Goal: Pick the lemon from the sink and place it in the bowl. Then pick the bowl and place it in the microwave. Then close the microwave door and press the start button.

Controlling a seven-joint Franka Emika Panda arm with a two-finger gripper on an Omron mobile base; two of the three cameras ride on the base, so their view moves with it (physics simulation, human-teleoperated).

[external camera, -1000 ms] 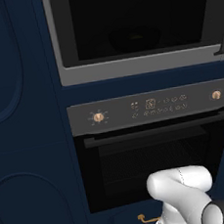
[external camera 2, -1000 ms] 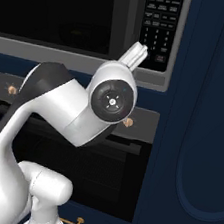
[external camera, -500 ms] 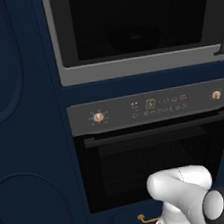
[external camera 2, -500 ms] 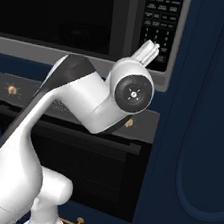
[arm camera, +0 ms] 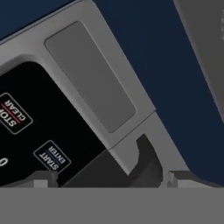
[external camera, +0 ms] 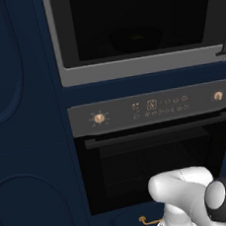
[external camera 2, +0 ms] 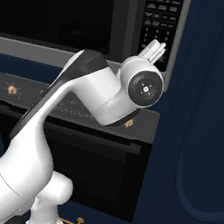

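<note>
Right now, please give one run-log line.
stage: press start | gripper: open, at microwave button panel | START button: near fingertips

microwave [external camera: 140, 27] top is cut off, the bowl [external camera: 135, 39] inside is just a dim shape, button panel [external camera 2: 159, 24] labels readable only in the hand view

Nothing stands between the gripper [external camera 2: 154, 48] and the button panel [external camera 2: 157, 24] at the microwave's [external camera 2: 91, 20] right edge.

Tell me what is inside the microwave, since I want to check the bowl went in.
Behind the microwave's dark glass, the left base view shows a faint round dark shape, likely the bowl. Whether a lemon lies in it cannot be seen; the cavity is too dark.
</note>
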